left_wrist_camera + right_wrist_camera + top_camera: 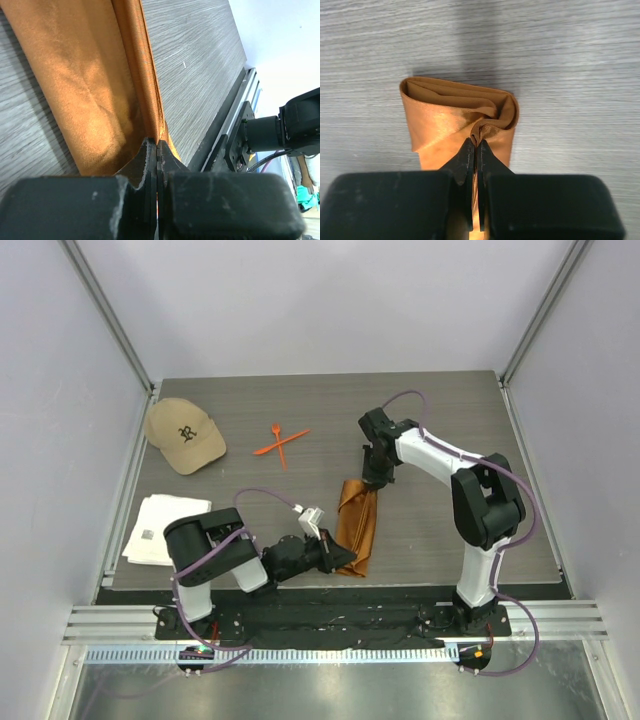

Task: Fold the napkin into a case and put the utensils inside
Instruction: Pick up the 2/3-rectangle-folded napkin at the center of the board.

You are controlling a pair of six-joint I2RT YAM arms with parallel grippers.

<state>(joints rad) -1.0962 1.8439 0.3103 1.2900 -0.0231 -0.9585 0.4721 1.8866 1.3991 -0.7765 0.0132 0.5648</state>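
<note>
The rust-orange napkin [357, 522] lies folded into a narrow strip at the table's middle front. My left gripper [343, 558] is shut on its near end; in the left wrist view the gripper [157, 145] pinches the folded hem of the napkin [85, 85]. My right gripper [374, 480] is shut on the far end; in the right wrist view the gripper [476, 145] pinches the bunched edge of the napkin [445, 120]. The two bright-orange utensils [280, 443] lie crossed on the table behind the napkin, to its left, apart from both grippers.
A tan cap [184, 436] sits at the back left. A thick white towel [165, 528] lies at the left front, next to the left arm. The table's front edge and a black rail [235, 125] run close beside the napkin's near end.
</note>
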